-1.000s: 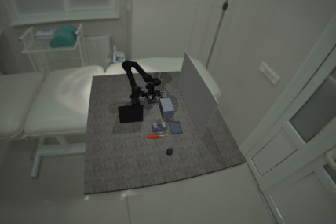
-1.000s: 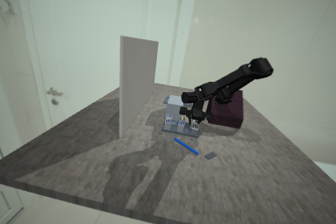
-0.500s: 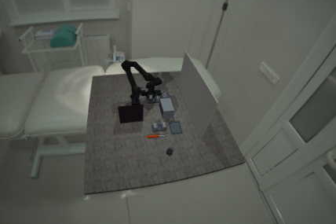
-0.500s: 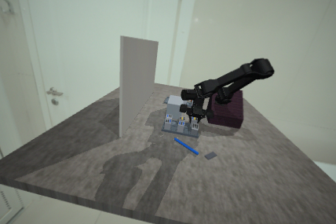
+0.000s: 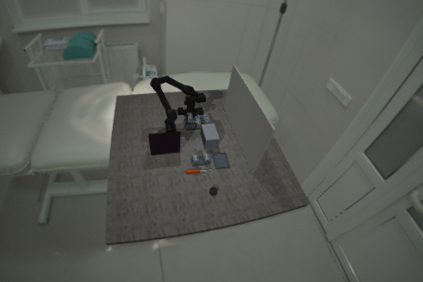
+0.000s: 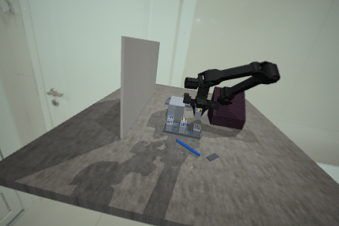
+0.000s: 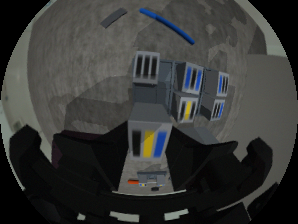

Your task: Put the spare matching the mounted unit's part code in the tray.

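Your gripper (image 5: 190,112) (image 6: 200,111) (image 7: 147,123) is clasping the black-yellow-blue spare (image 6: 198,113) (image 7: 149,142) above its rack (image 6: 182,133) (image 7: 167,95). Picking appears complete; carrying it to the tray, probably the flat slate one (image 5: 220,160), and releasing are remaining. Whether its code is matching, you cannot tell here.

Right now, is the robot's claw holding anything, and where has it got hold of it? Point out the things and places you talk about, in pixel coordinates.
Yes: a gray block with black, yellow and blue stripes (image 6: 198,114) (image 7: 149,141), gripped by two opposite sides, the striped face between them.

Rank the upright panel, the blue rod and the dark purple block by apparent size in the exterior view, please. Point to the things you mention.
1. Upright panel (image 5: 247,117) (image 6: 136,83)
2. Dark purple block (image 5: 165,143) (image 6: 227,115)
3. Blue rod (image 6: 188,147) (image 7: 167,25)
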